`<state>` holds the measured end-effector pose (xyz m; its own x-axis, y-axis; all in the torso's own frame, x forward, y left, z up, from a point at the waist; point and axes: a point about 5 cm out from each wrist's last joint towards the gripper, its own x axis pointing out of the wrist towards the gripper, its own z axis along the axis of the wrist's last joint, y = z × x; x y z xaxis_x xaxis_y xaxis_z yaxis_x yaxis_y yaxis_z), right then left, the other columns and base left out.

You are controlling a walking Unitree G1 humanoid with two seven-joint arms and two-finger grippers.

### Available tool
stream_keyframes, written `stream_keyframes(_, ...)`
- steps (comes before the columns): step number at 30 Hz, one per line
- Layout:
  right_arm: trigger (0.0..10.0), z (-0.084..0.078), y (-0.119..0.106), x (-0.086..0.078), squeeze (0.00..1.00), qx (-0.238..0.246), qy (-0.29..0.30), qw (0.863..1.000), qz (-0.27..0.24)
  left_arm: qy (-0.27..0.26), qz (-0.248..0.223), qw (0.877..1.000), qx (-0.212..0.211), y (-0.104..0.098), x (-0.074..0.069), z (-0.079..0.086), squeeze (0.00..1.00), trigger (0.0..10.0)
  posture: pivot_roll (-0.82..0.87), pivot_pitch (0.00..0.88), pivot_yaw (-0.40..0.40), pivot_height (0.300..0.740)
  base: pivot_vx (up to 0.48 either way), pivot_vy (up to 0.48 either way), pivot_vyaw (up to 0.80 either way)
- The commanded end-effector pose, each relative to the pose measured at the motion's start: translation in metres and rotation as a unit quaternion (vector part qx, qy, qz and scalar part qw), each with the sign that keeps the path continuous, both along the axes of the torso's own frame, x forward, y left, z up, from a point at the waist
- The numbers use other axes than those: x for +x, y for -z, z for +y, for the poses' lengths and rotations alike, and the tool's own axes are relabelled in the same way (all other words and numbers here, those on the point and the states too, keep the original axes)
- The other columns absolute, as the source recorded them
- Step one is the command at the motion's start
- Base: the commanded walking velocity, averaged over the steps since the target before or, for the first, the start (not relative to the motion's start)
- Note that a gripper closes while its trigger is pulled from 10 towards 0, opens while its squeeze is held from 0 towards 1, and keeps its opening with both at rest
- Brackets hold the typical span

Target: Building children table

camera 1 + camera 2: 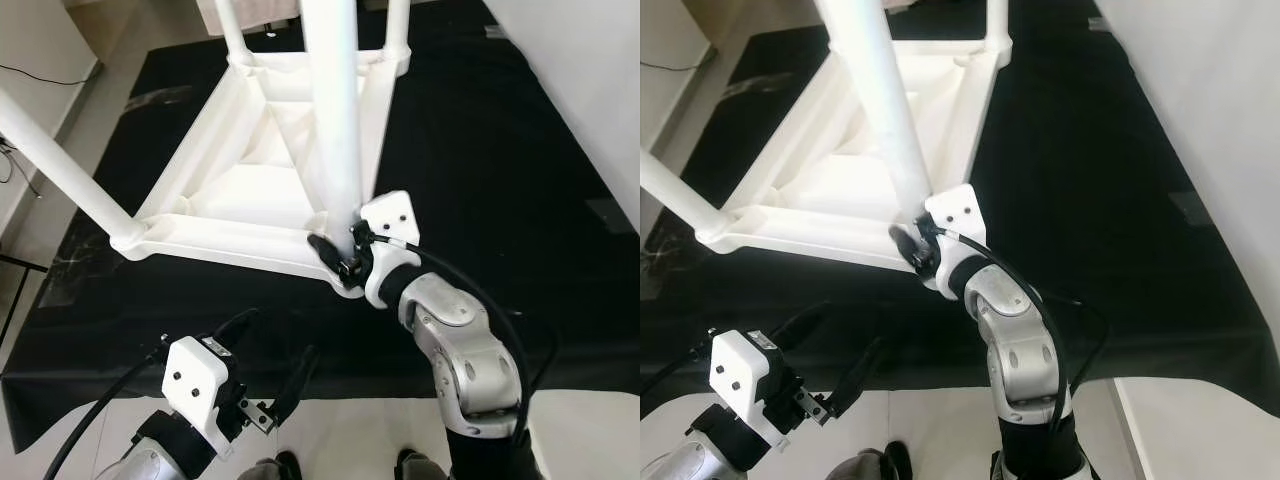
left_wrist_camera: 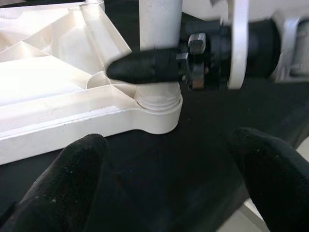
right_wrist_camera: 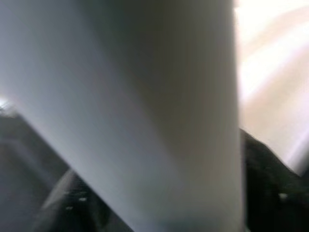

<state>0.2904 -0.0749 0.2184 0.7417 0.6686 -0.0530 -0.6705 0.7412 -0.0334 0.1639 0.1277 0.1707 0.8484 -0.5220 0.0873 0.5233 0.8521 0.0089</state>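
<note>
While the white table top (image 1: 250, 190) lies upside down on the black mat (image 1: 480, 180), we screw in its near-corner leg (image 1: 335, 120).
Our right gripper (image 1: 345, 252) pinches that smooth plastic tube just above its threaded socket (image 2: 157, 102), presumably to twist it home; our left gripper (image 1: 268, 372) hovers spread near the mat's edge, holding nothing.

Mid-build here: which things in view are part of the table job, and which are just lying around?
Part of the job:
- upturned white tabletop
- near leg, standing in its corner socket
- right tool, closed on that leg
- left tool, open, hovering at the mat's near edge

Just lying about:
- black mat
- cable by the wall
</note>
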Motion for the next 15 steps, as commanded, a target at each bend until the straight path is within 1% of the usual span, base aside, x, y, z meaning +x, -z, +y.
stream_keyframes(1, 10.0, 0.01, -0.013, -0.003, 1.0, -0.005, -0.147, 0.989, -0.035, -0.009, 0.011, 1.0, 0.009, 0.007, 0.001, 0.002, 0.0, 10.0, -0.01, 0.261, 0.107, 0.74, 0.0, 0.0, 0.0)
stream_keyframes(3, 10.0, 0.01, -0.013, -0.003, 1.0, -0.005, -0.147, 0.989, -0.035, -0.009, 0.011, 1.0, 0.009, 0.007, 0.001, 0.002, 0.0, 10.0, -0.01, 0.261, 0.107, 0.74, 0.0, 0.0, 0.0)
stream_keyframes(4, 10.0, 0.006, -0.016, -0.001, 1.0, -0.025, -0.176, 0.983, -0.054, -0.008, 0.011, 1.0, 0.009, 0.007, 0.001, 0.002, 0.0, 10.0, -0.01, 0.26, 0.107, 0.74, 0.0, 0.0, 0.0)
stream_keyframes(5, 10.0, 0.0, -0.018, 0.002, 0.29, -0.046, -0.217, 0.973, -0.069, -0.007, 0.011, 1.0, 0.009, 0.007, 0.002, 0.002, 0.0, 10.0, -0.01, 0.256, 0.105, 0.74, 0.0, 0.0, 0.0)
stream_keyframes(6, 10.0, 0.0, -0.018, 0.002, 0.29, -0.046, -0.217, 0.973, -0.069, -0.007, 0.011, 1.0, 0.009, 0.007, 0.002, 0.002, 0.0, 10.0, -0.01, 0.256, 0.105, 0.74, 0.0, 0.0, 0.0)
stream_keyframes(7, 10.0, -0.005, -0.018, 0.008, 0.0, -0.066, -0.25, 0.963, -0.071, -0.007, 0.01, 1.0, 0.009, 0.007, 0.001, 0.001, 0.0, 10.0, -0.01, 0.256, 0.106, 0.74, 0.0, 0.0, 0.0)
stream_keyframes(8, 10.0, -0.012, -0.019, 0.018, 0.0, -0.091, -0.304, 0.946, -0.066, -0.007, 0.01, 1.0, 0.008, 0.007, 0.001, 0.001, 0.0, 10.0, 0.0, 0.255, 0.106, 0.74, 0.0, 0.0, 0.0)
stream_keyframes(9, 10.0, -0.012, -0.019, 0.018, 0.0, -0.091, -0.304, 0.946, -0.066, -0.007, 0.01, 1.0, 0.008, 0.007, 0.001, 0.001, 0.0, 10.0, 0.0, 0.255, 0.106, 0.74, 0.0, 0.0, 0.0)
stream_keyframes(11, 10.0, -0.013, -0.021, 0.026, 0.0, -0.096, -0.323, 0.939, -0.061, -0.007, 0.01, 1.0, 0.008, 0.007, 0.001, 0.001, 0.0, 10.0, 0.0, 0.26, 0.104, 0.74, 0.0, 0.0, 0.0)
stream_keyframes(12, 10.0, -0.013, -0.024, 0.037, 0.0, -0.076, -0.315, 0.945, -0.054, -0.008, 0.01, 1.0, 0.008, 0.006, 0.0, 0.0, 0.0, 10.0, 0.01, 0.263, 0.099, 0.74, 0.0, 0.0, 0.0)
stream_keyframes(15, 10.0, -0.015, -0.023, 0.047, 0.0, -0.061, -0.304, 0.95, -0.043, -0.008, 0.01, 1.0, 0.007, 0.006, -0.001, -0.001, 0.0, 10.0, 0.02, 0.267, 0.096, 0.74, 0.0, 0.0, 0.0)
